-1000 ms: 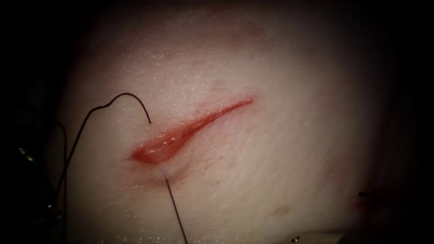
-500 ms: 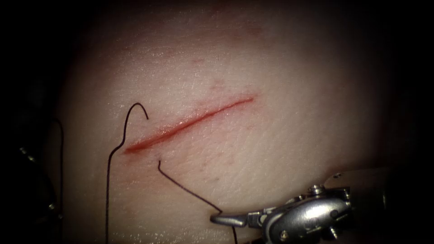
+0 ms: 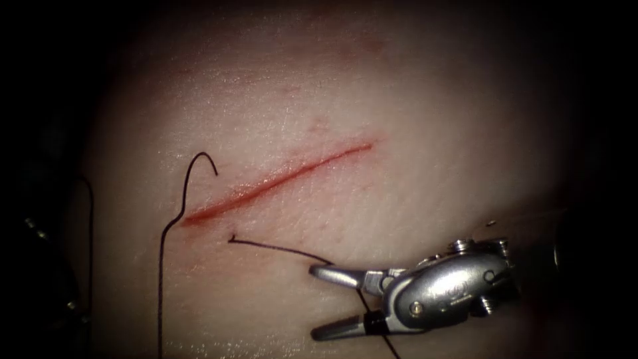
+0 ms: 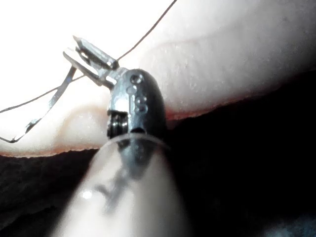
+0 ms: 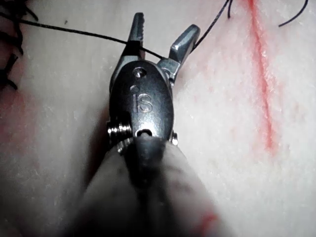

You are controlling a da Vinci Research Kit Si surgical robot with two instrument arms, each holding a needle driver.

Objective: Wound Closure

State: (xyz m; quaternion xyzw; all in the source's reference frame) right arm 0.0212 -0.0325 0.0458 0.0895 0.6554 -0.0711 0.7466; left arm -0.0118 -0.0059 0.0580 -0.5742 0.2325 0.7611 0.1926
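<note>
Pale tissue [image 3: 412, 166] spreads across the endoscope view, with the red cut [image 3: 279, 181] running slantwise from lower left to upper right, its edges lying close together. Right arm's tool [image 3: 325, 300] reaches in from the right, below the cut; its claw stands apart, holding nothing, with the thread [image 3: 279, 248] passing between the two jaws near their hinge. That dark thread leaves the tissue just below the cut's left end and runs rightward to the claw, then on down past it. Another stretch of thread arcs above the cut's left end and trails down the left side. Left arm's tool [image 4: 90, 55] shows in its own wrist view, its claw clamped together on the needle [image 4: 47, 106] at one end of its curve, clear of the tissue, with thread passing close by
</note>
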